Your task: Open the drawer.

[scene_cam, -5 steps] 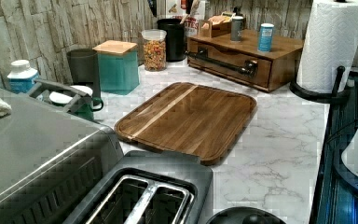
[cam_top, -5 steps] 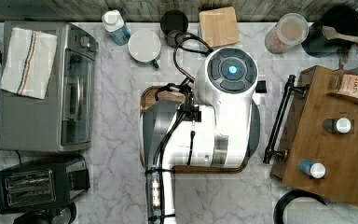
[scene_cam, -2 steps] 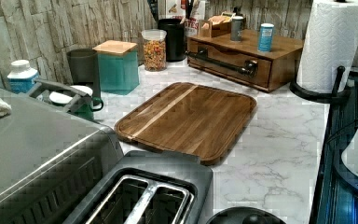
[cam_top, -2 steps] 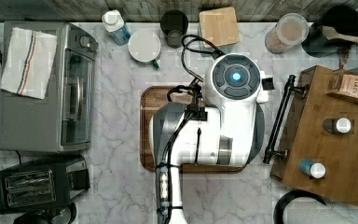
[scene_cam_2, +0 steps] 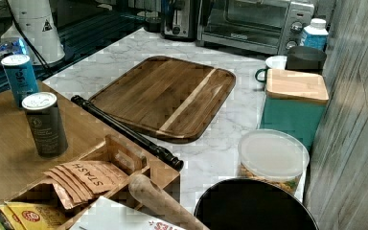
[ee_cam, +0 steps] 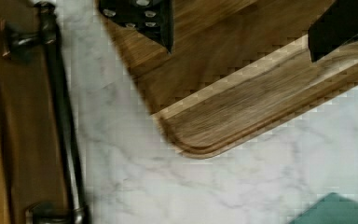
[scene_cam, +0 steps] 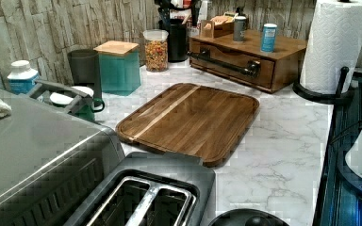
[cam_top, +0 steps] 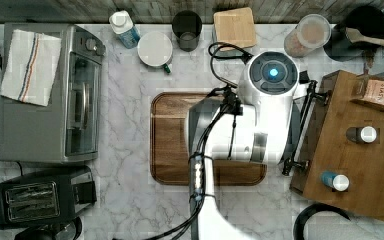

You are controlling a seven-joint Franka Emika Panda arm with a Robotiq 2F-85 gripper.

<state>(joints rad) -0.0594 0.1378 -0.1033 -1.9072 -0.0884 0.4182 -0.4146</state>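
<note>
The pincer (ee_cam: pixel 240 28) is wide open in the wrist view and holds nothing; its two fingers (ee_cam: pixel 144 16) hang above a corner of the wooden tray (ee_cam: pixel 223 112), w/ marble surface (ee_cam: pixel 261 177) between tray and drawer (ee_cam: pixel 23 121). The drawer's black bar handle (ee_cam: pixel 65 126) runs along its front. In the top view the arm (cam_top: pixel 260 120) covers the tray's right part, near the handle. The left view shows the drawer front closed, at the surface's far end.

Top view looks straight down over the tabletop (cam_top: pixel 130 165). Left view sits low by the toaster (scene_cam: pixel 141 197), facing the drawer (scene_cam: pixel 231 61). Right view looks back from above the drawer (scene_cam_2: pixel 9 139). Wrist view hangs close over the tray (ee_cam: pixel 223 116); all views share the tray.
</note>
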